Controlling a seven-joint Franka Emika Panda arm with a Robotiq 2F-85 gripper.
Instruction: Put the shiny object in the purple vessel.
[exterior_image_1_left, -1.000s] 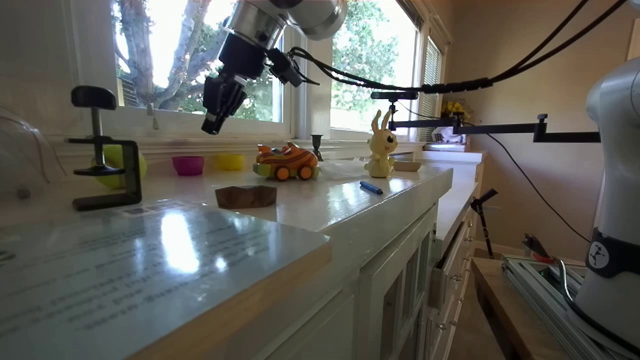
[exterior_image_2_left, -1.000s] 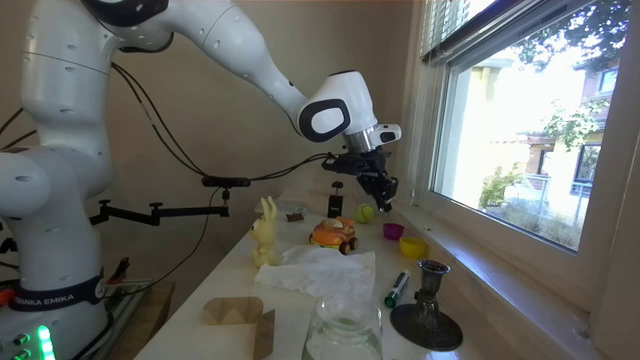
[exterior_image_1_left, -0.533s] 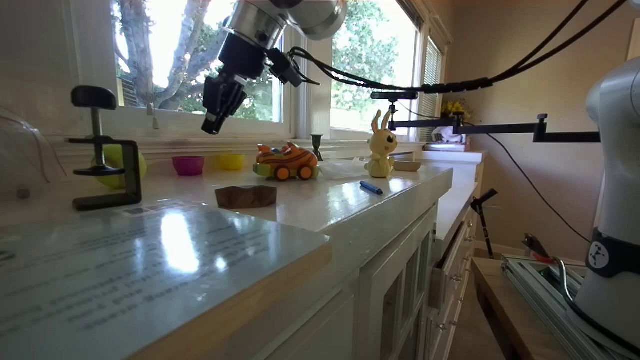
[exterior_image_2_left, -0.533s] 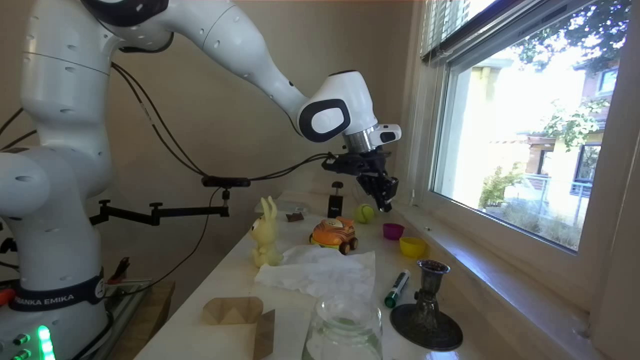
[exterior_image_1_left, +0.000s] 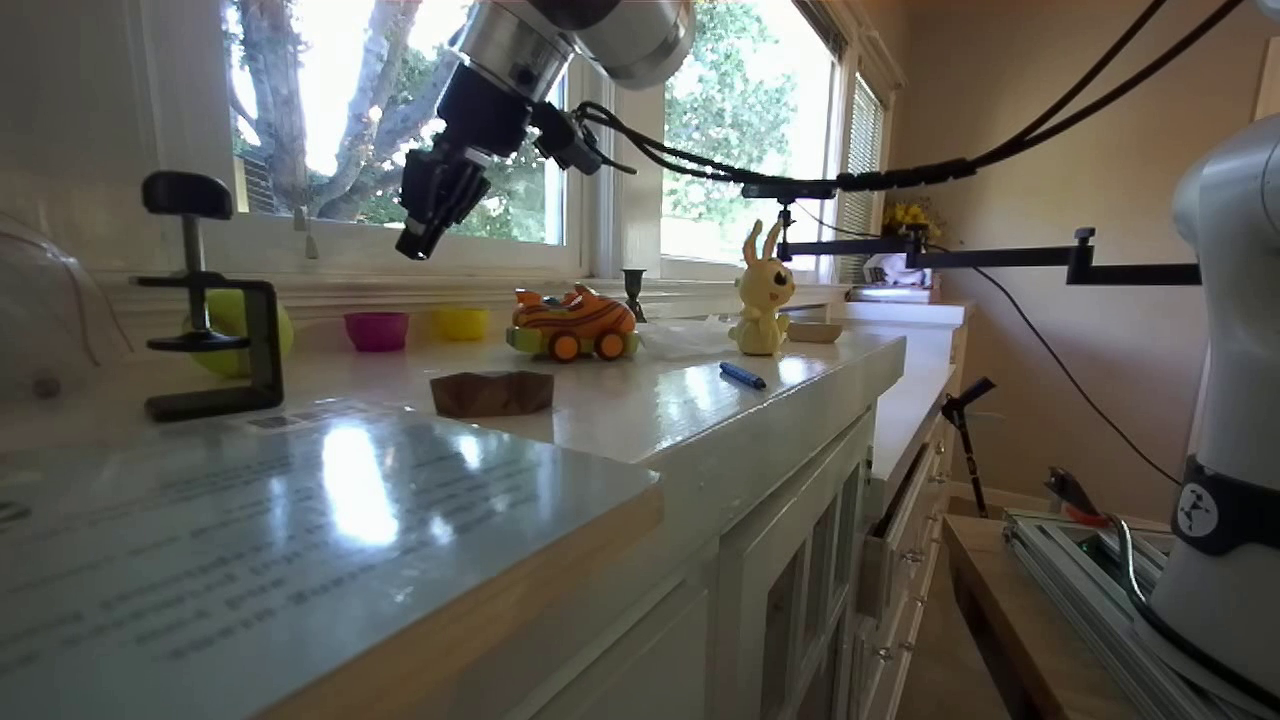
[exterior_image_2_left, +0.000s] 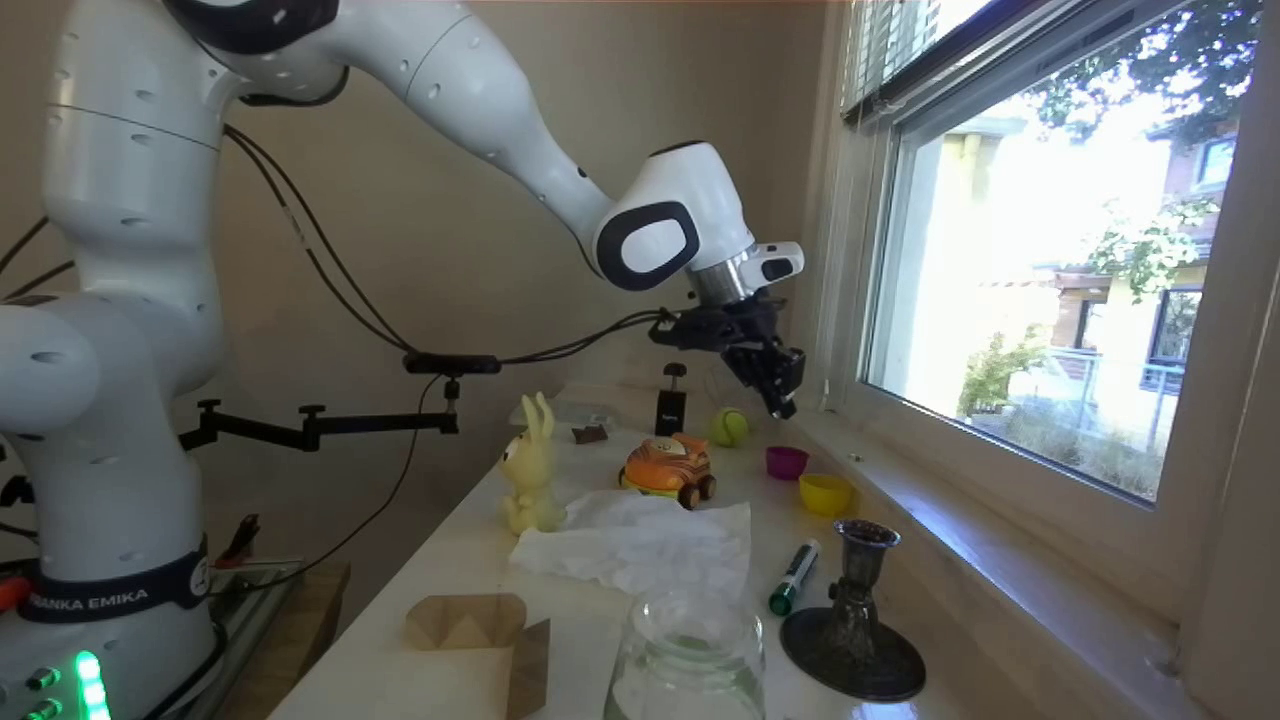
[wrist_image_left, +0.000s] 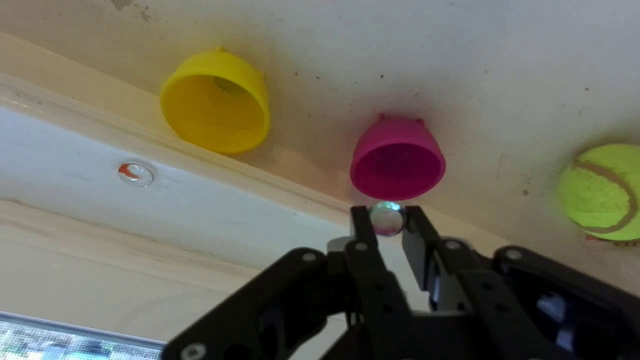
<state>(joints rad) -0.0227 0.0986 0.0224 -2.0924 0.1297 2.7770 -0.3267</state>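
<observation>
The purple vessel is a small magenta cup standing on the white counter by the window sill. It shows in both exterior views (exterior_image_1_left: 377, 332) (exterior_image_2_left: 787, 461) and at the middle of the wrist view (wrist_image_left: 398, 167), its mouth visible and looking empty. My gripper (wrist_image_left: 386, 214) is shut on the shiny object, a clear round glass marble (wrist_image_left: 387, 219) held between the fingertips. In the wrist view the marble appears just below the cup's near rim. In both exterior views the gripper (exterior_image_1_left: 415, 246) (exterior_image_2_left: 784, 408) is tilted and well above the cup; the marble is too small to see there.
A yellow bowl (wrist_image_left: 216, 107) and a tennis ball (wrist_image_left: 602, 190) flank the purple cup. Another glass marble (wrist_image_left: 135, 174) lies on the sill. An orange toy vehicle (exterior_image_2_left: 668, 467), a candlestick (exterior_image_2_left: 856, 620), a marker (exterior_image_2_left: 795, 577) and a black clamp (exterior_image_1_left: 265, 340) stand about. The window is close.
My gripper has shifted slightly up and toward the window over the last half second, still high above the cup. The objects on the counter have not moved.
</observation>
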